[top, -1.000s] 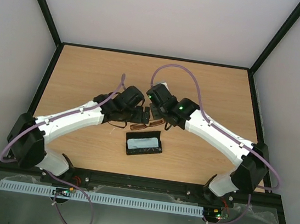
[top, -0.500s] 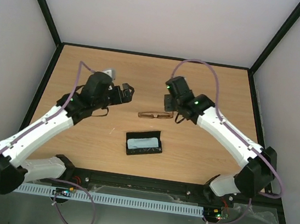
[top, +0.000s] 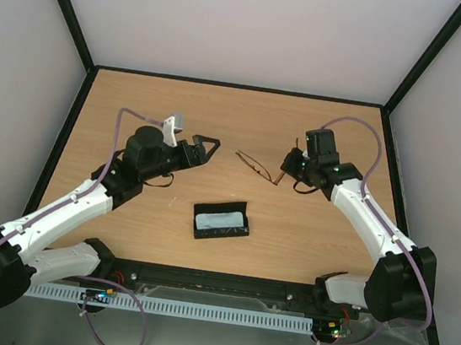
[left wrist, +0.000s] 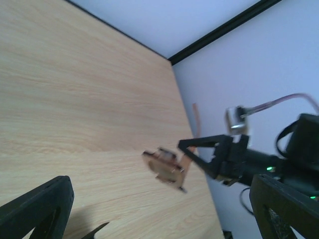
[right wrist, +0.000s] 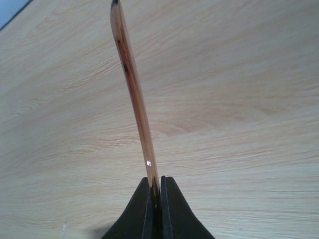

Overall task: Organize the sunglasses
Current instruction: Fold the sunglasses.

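Right gripper: pinched tight on one temple arm of the sunglasses, which reach from its tips toward the left gripper.
Left gripper: fingers spread wide, empty, short of the sunglasses.
Case: open, nearer the bases than both grippers.

1. The table is pale wood grain, smooth with a faint sheen.
2. The sunglasses have a glossy, see-through brown plastic arm.
3. The right claw is matt black plastic.
4. The case looks matt black; the cloth in it is a dull pale blue-grey.
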